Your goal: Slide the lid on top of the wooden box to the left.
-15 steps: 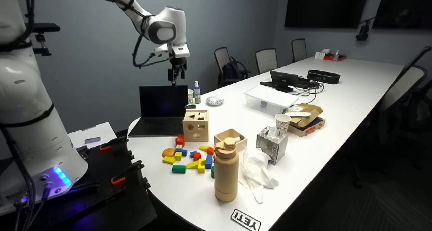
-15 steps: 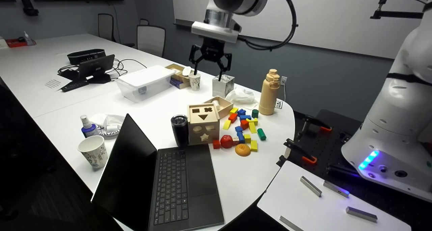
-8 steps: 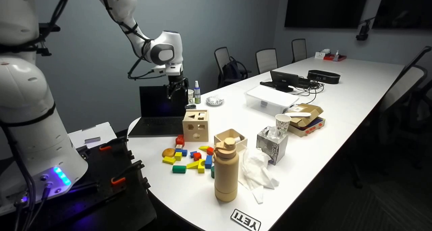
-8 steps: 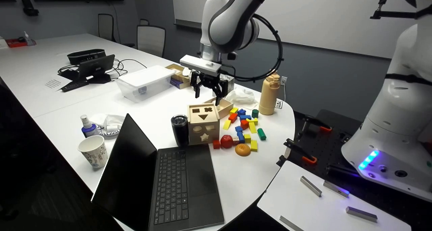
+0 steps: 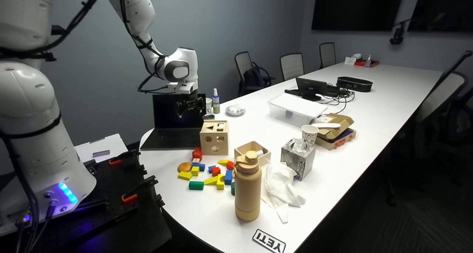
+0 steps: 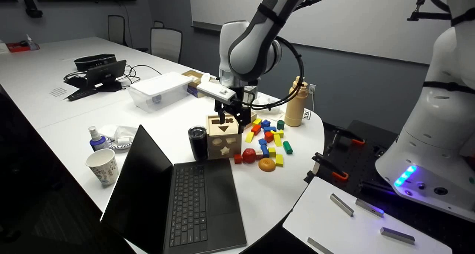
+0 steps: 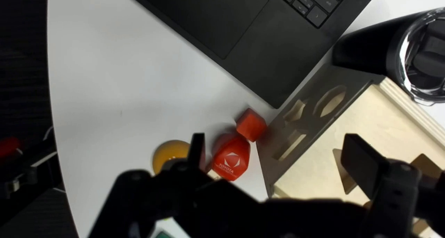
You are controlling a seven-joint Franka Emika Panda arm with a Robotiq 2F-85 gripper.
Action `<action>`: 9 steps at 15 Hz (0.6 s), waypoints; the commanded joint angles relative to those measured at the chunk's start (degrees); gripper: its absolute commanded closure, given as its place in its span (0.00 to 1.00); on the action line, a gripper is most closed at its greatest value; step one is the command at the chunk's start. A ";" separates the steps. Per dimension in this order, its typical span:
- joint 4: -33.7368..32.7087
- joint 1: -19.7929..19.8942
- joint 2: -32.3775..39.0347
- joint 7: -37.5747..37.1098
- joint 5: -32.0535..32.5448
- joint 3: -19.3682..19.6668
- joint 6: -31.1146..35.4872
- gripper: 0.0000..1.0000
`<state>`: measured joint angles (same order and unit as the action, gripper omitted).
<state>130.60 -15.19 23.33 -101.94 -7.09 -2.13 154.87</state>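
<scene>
Lid (image 7: pixel 332 135) lies flat on top of the box (image 6: pixel 214 151); slide not yet done, we judge. Gripper (image 7: pixel 274 142): fingers (image 7: pixel 363 161) spread wide, nothing held; in the wrist view one is over the lid, the other outside the box's edge. Contact with the lid we cannot tell. We log this step as approach. Next, in our judgement: centre over the lid, lower a fingertip to its surface or a cut-out, push left.

Materials: lid thin, smooth-looking pale wood, a triangular hole among others; box a wooden cube, star-cut, ridged along one top edge. In an exterior view, a glossy-topped black tumbler (image 6: pixel 198 144) stands just left of it, a red block (image 6: pixel 238 158) just beside its near right corner, a matt dark laptop (image 6: pixel 207 205) near left.
</scene>
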 commanded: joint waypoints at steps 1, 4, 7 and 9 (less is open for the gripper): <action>-3.35 -1.51 2.49 -2.66 1.10 2.07 1.22 0.00; -5.64 -1.80 3.93 -2.55 1.41 3.33 1.03 0.00; -7.43 -2.11 5.49 -2.96 1.88 4.60 -0.02 0.00; -7.68 -2.29 6.26 -3.29 1.82 5.23 -0.38 0.00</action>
<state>124.29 -15.84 28.14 -102.14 -6.64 1.42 155.06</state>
